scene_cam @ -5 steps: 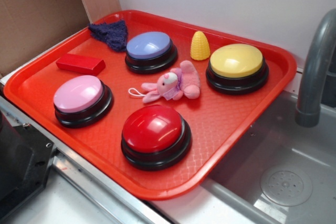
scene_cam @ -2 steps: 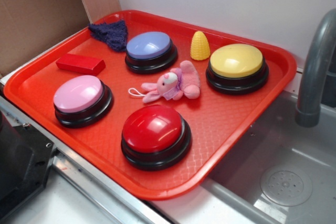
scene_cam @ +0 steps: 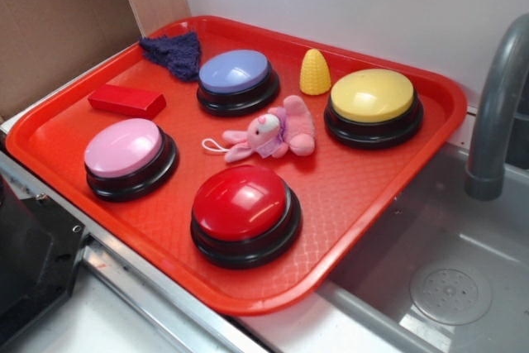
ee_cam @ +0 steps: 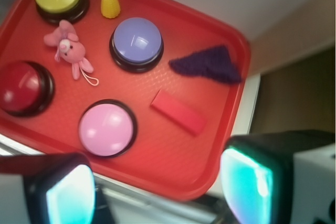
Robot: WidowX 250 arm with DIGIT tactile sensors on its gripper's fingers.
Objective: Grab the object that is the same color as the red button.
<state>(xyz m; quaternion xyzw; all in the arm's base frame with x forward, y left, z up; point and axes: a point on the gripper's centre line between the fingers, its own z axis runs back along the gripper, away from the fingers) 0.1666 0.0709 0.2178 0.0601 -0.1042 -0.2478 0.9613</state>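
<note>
The object, a small flat red block (scene_cam: 127, 100) (ee_cam: 178, 112), lies on the red tray (scene_cam: 364, 179) near its left rim, between the pink button and a purple cloth. The red button (scene_cam: 244, 208) (ee_cam: 21, 87), a glossy dome on a black base, sits at the tray's near edge. In the wrist view my gripper (ee_cam: 160, 190) hangs high over the tray's near corner, open, with nothing between its fingers. The block lies well ahead of the fingertips. The exterior view shows only a dark sliver at its top left corner.
Pink (scene_cam: 128, 155), blue (scene_cam: 237, 78) and yellow (scene_cam: 373, 105) domed buttons stand on the tray, with a pink plush bunny (scene_cam: 269, 134), a yellow corn cone (scene_cam: 314, 72) and a purple cloth (scene_cam: 173, 51). A sink basin (scene_cam: 438, 279) with a grey faucet (scene_cam: 496, 113) lies right; cardboard stands at left.
None on the tray; a small dark shape has appeared at the exterior view's top left corner.
</note>
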